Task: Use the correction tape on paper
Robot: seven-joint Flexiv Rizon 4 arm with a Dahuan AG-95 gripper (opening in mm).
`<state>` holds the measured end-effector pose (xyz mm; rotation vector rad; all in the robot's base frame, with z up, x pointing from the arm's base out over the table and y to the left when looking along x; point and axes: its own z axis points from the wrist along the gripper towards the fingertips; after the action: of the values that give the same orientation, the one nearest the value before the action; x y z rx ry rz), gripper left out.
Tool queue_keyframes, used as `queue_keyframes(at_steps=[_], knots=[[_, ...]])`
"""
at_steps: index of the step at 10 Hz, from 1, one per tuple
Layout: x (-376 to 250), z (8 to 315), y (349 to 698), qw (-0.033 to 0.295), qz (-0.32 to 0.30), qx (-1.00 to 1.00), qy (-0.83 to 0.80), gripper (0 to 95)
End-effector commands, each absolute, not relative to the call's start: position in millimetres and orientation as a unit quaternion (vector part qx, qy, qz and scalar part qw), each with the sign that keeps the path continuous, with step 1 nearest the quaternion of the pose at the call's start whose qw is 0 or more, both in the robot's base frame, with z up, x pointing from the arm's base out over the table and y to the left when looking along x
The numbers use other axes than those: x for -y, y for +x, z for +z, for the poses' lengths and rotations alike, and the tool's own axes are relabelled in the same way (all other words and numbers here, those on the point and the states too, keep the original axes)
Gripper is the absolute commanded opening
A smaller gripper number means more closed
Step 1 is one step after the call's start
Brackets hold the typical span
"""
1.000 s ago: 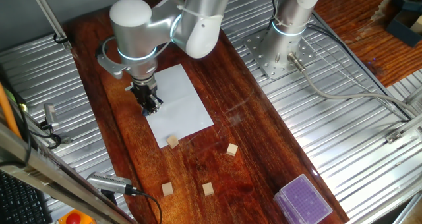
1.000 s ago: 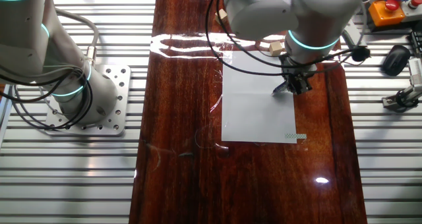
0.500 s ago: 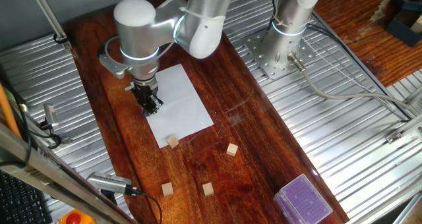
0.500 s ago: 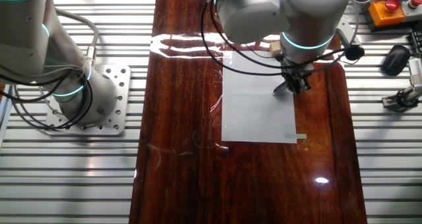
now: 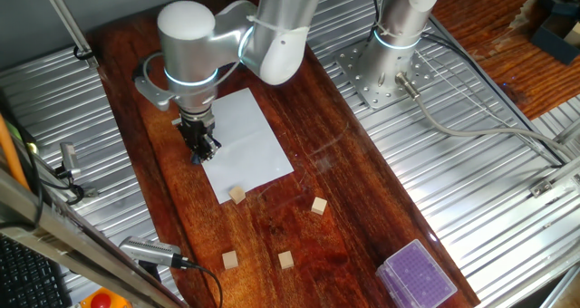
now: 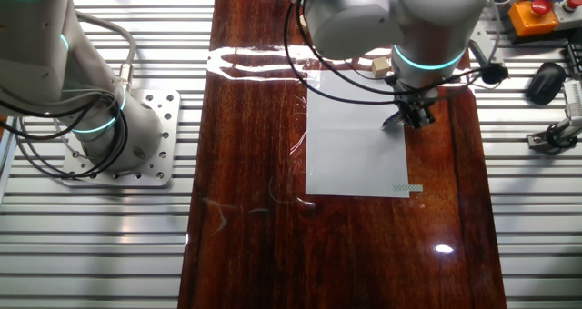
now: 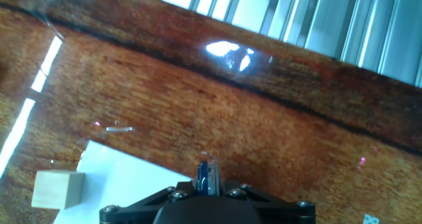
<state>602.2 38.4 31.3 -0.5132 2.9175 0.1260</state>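
Glossy dark wooden desk [image 5: 344, 199] carries a plain white rectangular paper sheet [image 5: 245, 145]. At its left edge, the black pincer [image 5: 201, 147] is clamped on the small dark blue plastic correction tape [image 7: 207, 178], tip down at the sheet's edge. Nearer lie small tan wooden cubes [image 5: 237, 195].

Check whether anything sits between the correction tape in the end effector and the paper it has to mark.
Nothing visible does. The end effector holds the correction tape right at the edge of the paper. The nearest wooden cube sits at the sheet's corner, off to one side.
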Motion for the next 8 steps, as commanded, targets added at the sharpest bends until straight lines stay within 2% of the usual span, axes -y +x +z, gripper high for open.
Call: queue_keyframes(at_steps=[1,2,5,8], knots=[[-39.3,31.0,603.4,0.093,0.042,-0.98,-0.172,0.0],[-40.3,30.2,604.1,0.093,0.043,-0.98,-0.171,0.0],[-41.4,38.4,602.7,0.034,0.034,-0.985,-0.166,0.0],[-41.6,39.7,602.2,0.019,0.038,-0.985,-0.164,0.0]])
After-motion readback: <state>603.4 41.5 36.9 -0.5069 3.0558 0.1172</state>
